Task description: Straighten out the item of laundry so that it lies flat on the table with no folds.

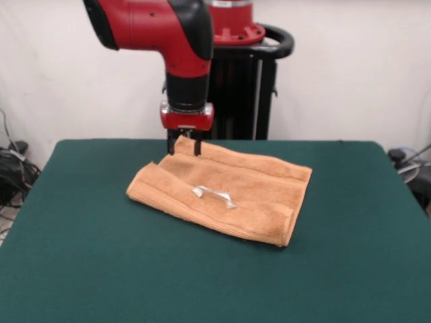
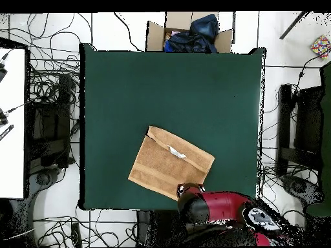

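Note:
The item of laundry [image 1: 229,188], an orange-tan towel, lies doubled over on the green table [image 1: 81,269] with a long fold along its near side. A white label [image 1: 214,195] shows on top. My gripper [image 1: 185,147] hangs straight down over the towel's far left corner. It is open, with one finger on each side of the slightly raised corner. In the overhead view the towel [image 2: 169,165] sits low of the table's [image 2: 129,97] centre with its label [image 2: 176,152] showing. There the red arm [image 2: 207,205] covers the gripper and the towel's nearest corner.
A cardboard box [image 2: 155,35] holding dark cloth stands past the table's top edge in the overhead view. Cables [image 2: 52,84] lie all round the table, and a white surface [image 2: 11,123] stands at the left. Black equipment [image 2: 300,129] is at the right.

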Tool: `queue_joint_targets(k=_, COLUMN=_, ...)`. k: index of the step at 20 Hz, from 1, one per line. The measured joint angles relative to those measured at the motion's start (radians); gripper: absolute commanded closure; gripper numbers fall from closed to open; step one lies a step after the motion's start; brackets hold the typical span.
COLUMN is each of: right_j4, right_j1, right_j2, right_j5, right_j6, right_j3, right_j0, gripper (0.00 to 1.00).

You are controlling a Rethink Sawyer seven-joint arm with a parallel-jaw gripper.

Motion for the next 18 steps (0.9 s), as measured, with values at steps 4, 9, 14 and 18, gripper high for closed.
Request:
queue_joint_targets(k=4, right_j4=0.000, right_j1=0.064, right_j2=-0.016, right_j5=-0.077, right_j6=0.000, right_j3=-0.001, right_j0=0.037, gripper=0.00)
queue_joint_targets(k=9, right_j4=0.000, right_j1=0.110, right_j2=-0.043, right_j5=-0.160, right_j6=0.000, right_j3=-0.001, right_j0=0.062, gripper=0.00)
queue_joint_targets(k=14, right_j4=0.000, right_j1=0.120, right_j2=-0.060, right_j5=-0.198, right_j6=0.000, right_j3=0.002, right_j0=0.071, gripper=0.00)
queue_joint_targets(k=18, right_j4=0.000, right_j1=0.123, right_j2=-0.064, right_j5=-0.213, right_j6=0.000, right_j3=0.004, right_j0=0.070, gripper=0.00)
